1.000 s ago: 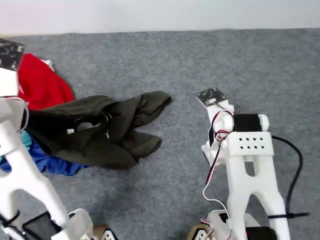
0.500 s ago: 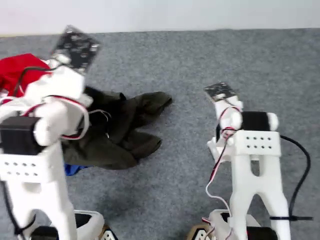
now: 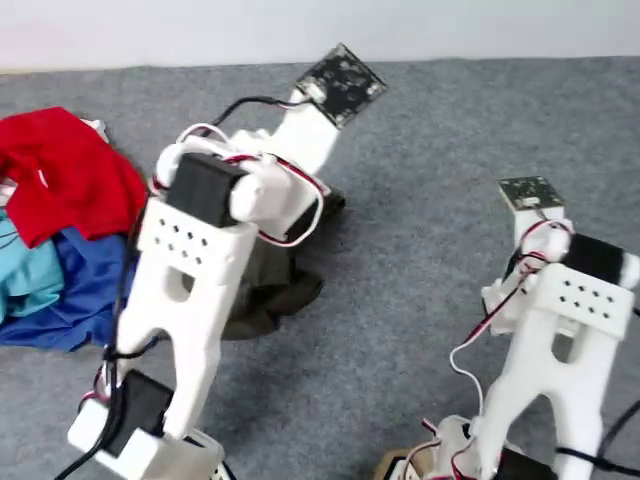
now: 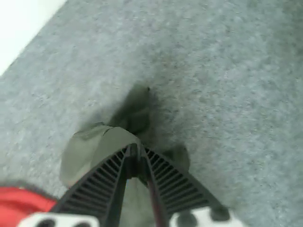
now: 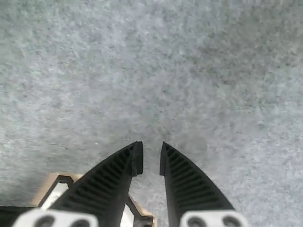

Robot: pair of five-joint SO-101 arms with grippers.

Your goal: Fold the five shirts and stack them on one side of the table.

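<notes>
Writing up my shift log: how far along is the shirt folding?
Nothing looks folded: the red shirt, teal shirt and blue shirt lie crumpled in a heap. In hand: the left gripper is shut on the bunched olive shirt. The right gripper hangs nearly shut over the bare table. All folding and stacking is left.

Robot test bench, grey felt-covered table [image 3: 450, 130], plain white wall [image 3: 200, 30] behind

Left arm [image 3: 215, 230] above olive shirt [image 3: 275, 295] — red shirt [image 3: 75, 170] nearby.
</notes>
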